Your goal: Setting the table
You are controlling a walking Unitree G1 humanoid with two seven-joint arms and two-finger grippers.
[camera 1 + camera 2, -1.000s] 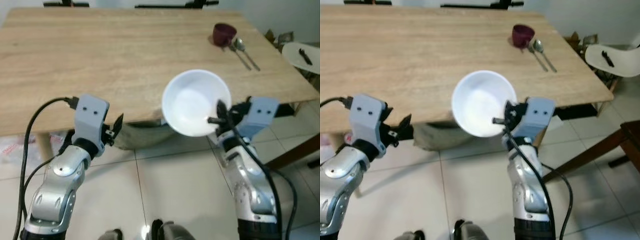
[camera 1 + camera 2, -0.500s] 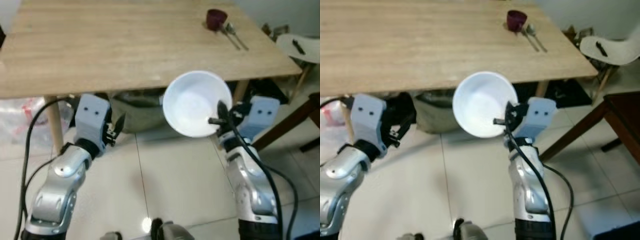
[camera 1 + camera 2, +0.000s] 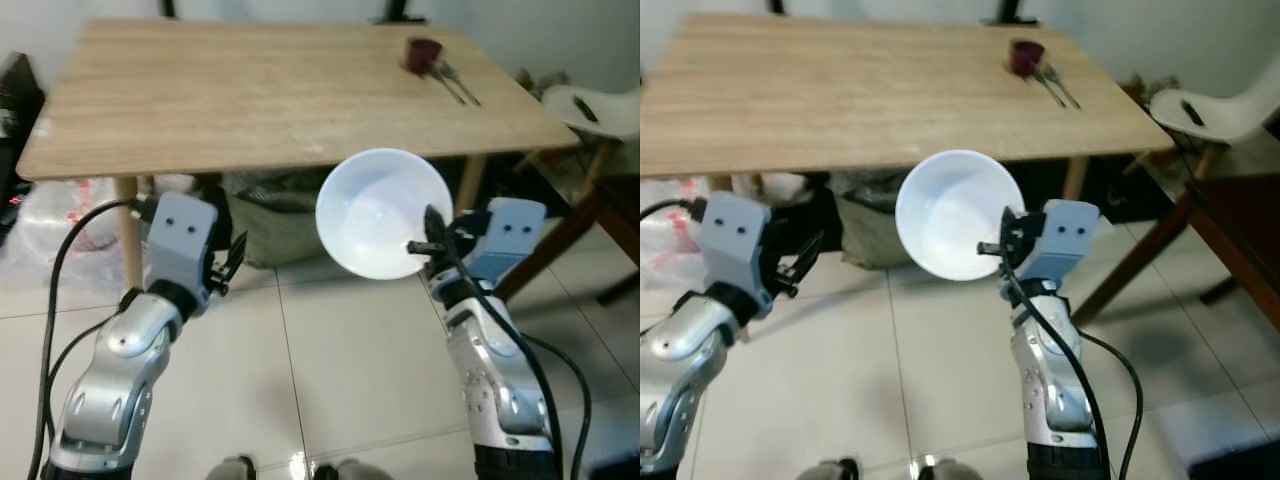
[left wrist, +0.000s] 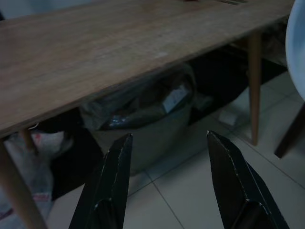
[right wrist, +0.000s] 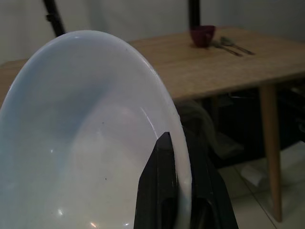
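I'm gripping the white bowl (image 3: 383,212) by its rim in my right end effector (image 3: 432,232), left end effector (image 4: 169,179) gaping empty; cup (image 3: 422,54) and spoons (image 3: 452,80) are sitting on the desk (image 3: 250,95), bowl not yet.

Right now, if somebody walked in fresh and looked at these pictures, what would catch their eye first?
First, the white bowl held up in front of the robot, the right gripper pinching its rim. Behind it stands the long wooden table, bare apart from a dark red cup and two spoons at its far right corner. The left gripper is open, holding nothing.
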